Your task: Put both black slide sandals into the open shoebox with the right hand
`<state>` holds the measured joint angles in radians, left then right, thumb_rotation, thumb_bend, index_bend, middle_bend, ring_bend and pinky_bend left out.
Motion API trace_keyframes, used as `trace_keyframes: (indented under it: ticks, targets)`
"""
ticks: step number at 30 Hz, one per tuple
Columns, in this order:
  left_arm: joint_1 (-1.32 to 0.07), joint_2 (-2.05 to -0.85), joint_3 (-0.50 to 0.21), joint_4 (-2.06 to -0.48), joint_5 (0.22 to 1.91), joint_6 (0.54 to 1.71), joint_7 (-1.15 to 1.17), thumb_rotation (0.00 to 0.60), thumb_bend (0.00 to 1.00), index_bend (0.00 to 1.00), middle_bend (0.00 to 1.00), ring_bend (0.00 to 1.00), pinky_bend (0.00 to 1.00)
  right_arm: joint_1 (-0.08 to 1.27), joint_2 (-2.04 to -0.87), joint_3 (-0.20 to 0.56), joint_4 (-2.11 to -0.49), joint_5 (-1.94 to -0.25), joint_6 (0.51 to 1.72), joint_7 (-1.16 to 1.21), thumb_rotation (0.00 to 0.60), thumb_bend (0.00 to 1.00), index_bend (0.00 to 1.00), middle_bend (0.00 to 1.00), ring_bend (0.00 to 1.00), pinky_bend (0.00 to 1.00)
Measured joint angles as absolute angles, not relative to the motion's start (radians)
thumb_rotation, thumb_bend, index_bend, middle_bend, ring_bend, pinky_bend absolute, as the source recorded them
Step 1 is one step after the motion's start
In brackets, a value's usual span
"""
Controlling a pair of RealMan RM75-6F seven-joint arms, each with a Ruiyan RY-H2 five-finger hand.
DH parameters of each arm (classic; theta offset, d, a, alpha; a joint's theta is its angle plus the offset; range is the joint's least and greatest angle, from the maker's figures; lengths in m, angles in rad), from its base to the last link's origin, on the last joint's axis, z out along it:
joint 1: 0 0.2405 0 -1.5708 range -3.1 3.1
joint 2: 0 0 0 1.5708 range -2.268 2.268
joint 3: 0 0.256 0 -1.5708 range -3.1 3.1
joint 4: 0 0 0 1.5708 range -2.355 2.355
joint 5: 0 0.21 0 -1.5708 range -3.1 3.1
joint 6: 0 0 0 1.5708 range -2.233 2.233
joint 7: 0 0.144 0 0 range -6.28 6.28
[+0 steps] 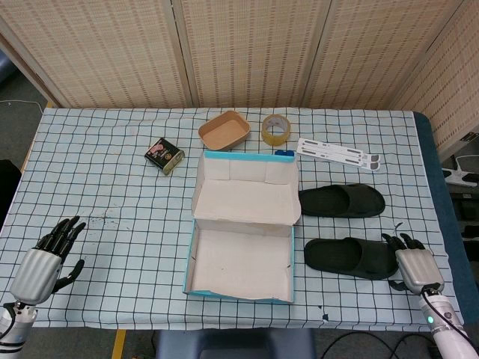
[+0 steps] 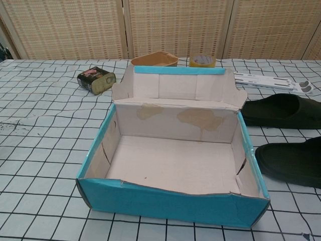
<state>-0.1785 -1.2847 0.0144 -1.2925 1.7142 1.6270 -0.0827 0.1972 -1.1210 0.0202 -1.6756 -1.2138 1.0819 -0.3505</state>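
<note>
Seen from above, a checked worktop (image 1: 112,187) carries an open shoebox (image 1: 239,258) at its centre, lid flap standing at the back. Two black slide sandals lie at three o'clock from the box — the far sandal (image 1: 342,200) near the lid, the near sandal (image 1: 350,256) beside the box's body. Both are outside the box, which holds nothing.

To do this step well, I judge the right robot hand (image 1: 416,268) should close over the near sandal's strap, lift it clear of the box wall, then lower it flat inside.

The right robot hand sits at the near sandal's toe end, fingers spread, holding nothing — contact cannot be told. The left robot hand (image 1: 41,265) rests at eight o'clock, fingers apart, holding nothing.
</note>
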Motion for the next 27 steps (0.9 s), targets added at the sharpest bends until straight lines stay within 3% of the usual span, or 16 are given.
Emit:
trace_keyframes:
  ticks: [6,27]
  targets:
    - [-0.180,-1.284,0.014,-1.294,1.712,1.619,-0.088,0.600,0.40,0.01,0.00,0.05,0.30,0.219,-1.137,0.022,-1.624,-1.229,1.053,-0.279,0.600,0.06,0.00,0.15,0.04,0.11]
    - [-0.181,-1.282,0.013,-1.294,1.709,1.611,-0.089,0.600,0.40,0.02,0.01,0.06,0.30,0.258,-1.151,-0.019,-1.562,-1.287,0.982,-0.170,0.600,0.06,0.00,0.10,0.00,0.07]
